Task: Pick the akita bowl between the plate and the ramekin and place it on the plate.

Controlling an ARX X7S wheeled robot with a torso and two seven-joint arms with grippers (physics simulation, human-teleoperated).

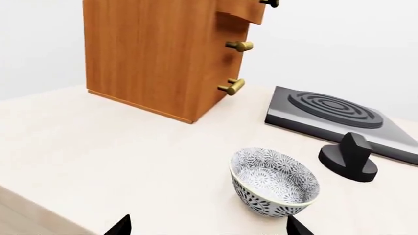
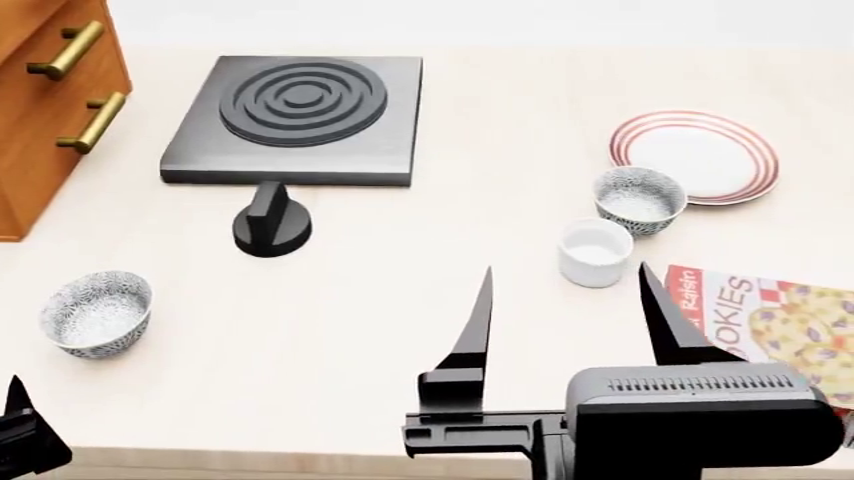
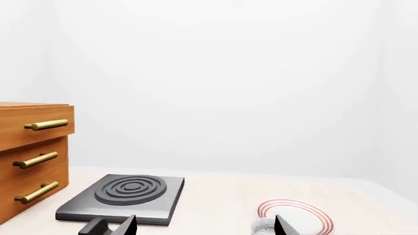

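With the right gripper (image 2: 567, 300) fingers spread and empty, the bowl (image 2: 639, 199) sits between plate (image 2: 695, 154) and ramekin (image 2: 595, 252); reaching in risks knocking the ramekin, or grabbing the twin (image 2: 96, 312).

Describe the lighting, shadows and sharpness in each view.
Head view: even, soft light, faint shadows under the ramekin and akita bowl, everything sharp. Left wrist view: crisp, twin bowl casts little shadow. Right wrist view: washed-out white wall, plate slightly soft.
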